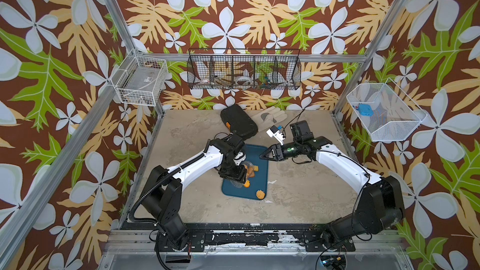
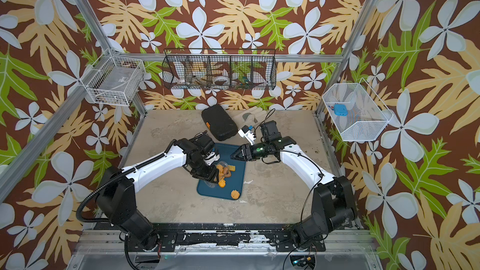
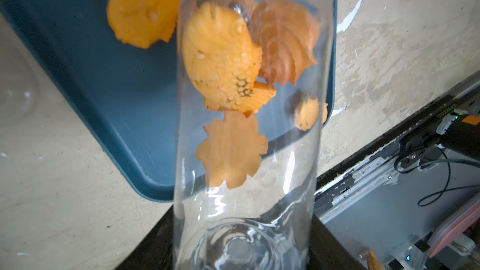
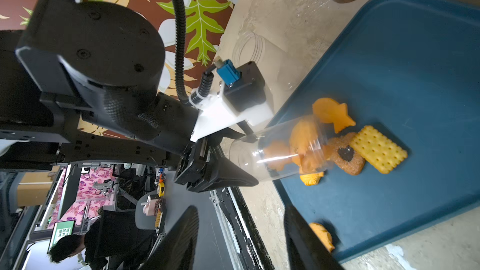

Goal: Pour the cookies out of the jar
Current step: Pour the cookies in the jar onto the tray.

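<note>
We find the table (image 1: 298, 198) carrying the blue tray (image 1: 261, 167) near its centre. The left gripper (image 4: 241, 157) is clamped on the base end of the jar (image 3: 249, 151). The jar is clear and tipped close to horizontal, with its mouth low over the tray. The right gripper (image 4: 241, 242) hangs over the tray's far right corner, its jaws parted with nothing between them. The cookies (image 3: 220, 58) are split: we count at least three inside the jar, close to its mouth, and the rest on the tray. A ridged rectangle (image 4: 378, 149), a brown heart-marked piece (image 4: 346, 155) and a fish shape (image 4: 332, 114) lie just outside the mouth. A round cookie (image 1: 260, 194) lies apart, near the tray's near edge
</note>
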Controlling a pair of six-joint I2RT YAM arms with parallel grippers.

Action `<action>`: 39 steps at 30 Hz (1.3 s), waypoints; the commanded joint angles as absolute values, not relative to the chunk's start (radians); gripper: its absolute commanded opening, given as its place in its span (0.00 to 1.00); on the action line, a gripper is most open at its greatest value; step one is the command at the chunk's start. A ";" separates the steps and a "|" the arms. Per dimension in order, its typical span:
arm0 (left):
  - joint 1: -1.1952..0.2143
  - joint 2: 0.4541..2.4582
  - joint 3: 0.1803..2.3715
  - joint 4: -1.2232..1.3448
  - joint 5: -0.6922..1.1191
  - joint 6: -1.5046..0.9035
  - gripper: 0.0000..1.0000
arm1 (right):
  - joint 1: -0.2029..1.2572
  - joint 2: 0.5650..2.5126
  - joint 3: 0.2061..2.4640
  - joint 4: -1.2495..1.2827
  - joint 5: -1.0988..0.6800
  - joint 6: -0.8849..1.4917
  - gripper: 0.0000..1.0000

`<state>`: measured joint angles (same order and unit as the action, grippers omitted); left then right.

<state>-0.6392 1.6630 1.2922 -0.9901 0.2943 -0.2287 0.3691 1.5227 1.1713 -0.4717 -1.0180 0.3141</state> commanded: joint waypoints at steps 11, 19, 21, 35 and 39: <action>-0.674 1.626 1.280 -0.993 0.228 -0.239 0.55 | 0.370 1.511 1.162 -0.454 -1.012 0.316 0.55; -0.667 1.611 1.259 -0.926 0.260 -0.266 0.55 | 0.371 1.480 1.127 -0.444 -1.011 0.316 0.55; -0.668 1.643 1.293 -1.007 0.302 -0.244 0.53 | 0.371 1.482 1.122 -0.448 -1.014 0.315 0.55; -0.541 1.442 0.978 -0.572 0.833 -0.472 0.54 | 0.370 1.498 1.121 -0.437 -1.017 0.313 0.55; -0.510 1.374 0.861 -0.327 0.934 -0.600 0.55 | 0.370 1.503 1.117 -0.439 -1.015 0.313 0.55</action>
<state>-0.5213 1.3991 0.9131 -0.5705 0.7746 -0.4637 0.3687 1.5017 1.1149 -0.4458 -1.0145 0.3145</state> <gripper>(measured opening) 0.665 0.546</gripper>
